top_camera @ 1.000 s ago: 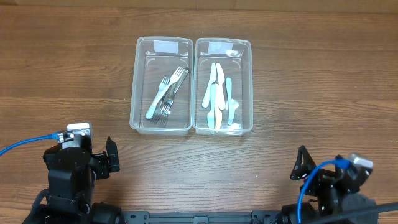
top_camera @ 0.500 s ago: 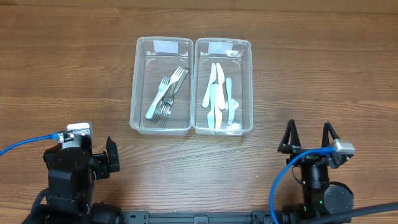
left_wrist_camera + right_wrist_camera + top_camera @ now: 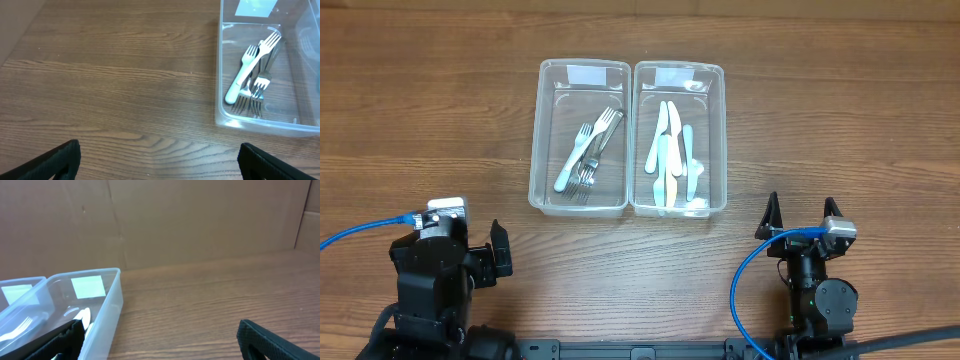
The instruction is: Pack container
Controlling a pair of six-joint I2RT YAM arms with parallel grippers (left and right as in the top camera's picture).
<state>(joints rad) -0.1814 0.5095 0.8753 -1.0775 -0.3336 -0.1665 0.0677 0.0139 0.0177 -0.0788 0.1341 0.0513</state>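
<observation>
Both pairs of jaws hang wide open, holding nothing, near the front edge of the bench. Forks lie in the left tub, knives in the right tub, side by side. The likely risk: a low reach clips a tub wall and shoves both light tubs askew.
</observation>
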